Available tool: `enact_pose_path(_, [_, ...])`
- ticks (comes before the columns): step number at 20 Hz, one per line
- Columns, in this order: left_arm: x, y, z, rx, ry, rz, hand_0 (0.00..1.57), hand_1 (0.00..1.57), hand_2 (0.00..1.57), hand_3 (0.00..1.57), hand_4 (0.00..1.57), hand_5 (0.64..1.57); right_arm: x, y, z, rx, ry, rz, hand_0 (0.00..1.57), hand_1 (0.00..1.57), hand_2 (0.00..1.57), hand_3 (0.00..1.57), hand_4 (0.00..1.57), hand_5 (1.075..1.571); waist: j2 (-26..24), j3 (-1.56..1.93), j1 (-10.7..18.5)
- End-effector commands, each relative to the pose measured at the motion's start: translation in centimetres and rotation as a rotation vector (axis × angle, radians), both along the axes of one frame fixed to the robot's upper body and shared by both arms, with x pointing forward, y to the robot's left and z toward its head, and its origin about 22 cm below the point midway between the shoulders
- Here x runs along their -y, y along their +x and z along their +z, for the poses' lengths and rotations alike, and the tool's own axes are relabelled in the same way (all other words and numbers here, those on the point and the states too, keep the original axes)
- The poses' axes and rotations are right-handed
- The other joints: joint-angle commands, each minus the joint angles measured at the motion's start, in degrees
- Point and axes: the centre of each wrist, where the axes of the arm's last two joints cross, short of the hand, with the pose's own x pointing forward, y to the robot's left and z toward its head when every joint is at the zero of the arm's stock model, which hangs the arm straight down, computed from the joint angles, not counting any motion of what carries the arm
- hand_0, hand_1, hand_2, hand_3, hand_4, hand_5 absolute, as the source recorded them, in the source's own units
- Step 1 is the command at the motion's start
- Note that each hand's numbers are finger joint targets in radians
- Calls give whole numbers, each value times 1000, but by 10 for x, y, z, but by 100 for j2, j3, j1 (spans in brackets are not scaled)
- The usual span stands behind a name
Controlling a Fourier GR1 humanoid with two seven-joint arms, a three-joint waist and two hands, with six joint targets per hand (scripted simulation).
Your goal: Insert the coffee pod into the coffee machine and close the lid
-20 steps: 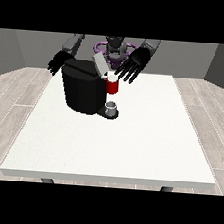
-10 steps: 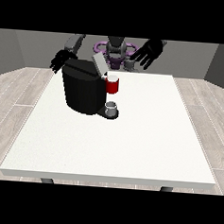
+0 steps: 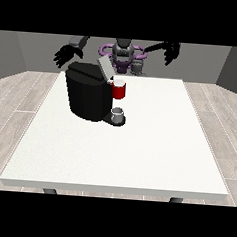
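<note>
While both hands hung raised at the far edge, nothing was held | hand at the view's left (image 3: 66,55) spread beside the coffee machine (image 3: 88,93), hand at the view's right (image 3: 170,53) spread, well apart | lid (image 3: 105,68) tilted up | risk: a sweeping arm could knock the lid or machine | red thing at the machine (image 3: 119,90); grey cup (image 3: 118,114) on the machine's base, contents unclear.

Our robot (image 3: 123,54) shows a dark grey head and torso ringed with purple, grey upper arms, and two black hands (image 3: 66,54) (image 3: 171,52) with slender fingers.
</note>
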Motion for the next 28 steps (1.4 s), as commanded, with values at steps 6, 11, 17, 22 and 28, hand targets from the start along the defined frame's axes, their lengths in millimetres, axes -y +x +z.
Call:
enact_pose_path(6, [-9, -61, -88, -197, -189, 61, 0, 0, 0, 0, 0, 1571, 9, -3, 25, 1, -45, 137, 0, 0, 0, 0, 370, 1571, -851, 1, 372])
enact_pose_path(11, [-28, -65, -83, -179, -249, 114, 0, 0, 0, 0, 0, 1571, 7, 21, 75, 101, -77, 258, 0, 0, 0, 0, 0, 1571, -867, 2, 388])
enact_pose_path(17, [-5, -80, -91, -200, -316, 76, 0, 0, 0, 0, 0, 1571, -6, 31, 91, 114, -96, 339, 0, 0, 0, 0, 0, 1571, -716, 2, 664])
enact_pose_path(22, [-10, -73, -61, -92, -316, 85, 0, 0, 0, 0, 112, 1571, -28, 42, 96, 175, -131, 405, 0, 0, 0, 0, 239, 1571, -194, 3, 744])
enact_pose_path(28, [-13, -103, -74, -97, -378, 84, 0, 0, 0, 0, 0, 1571, -45, 51, 93, 196, -162, 407, 0, 0, 0, 0, 123, 1571, 56, 3, 976])
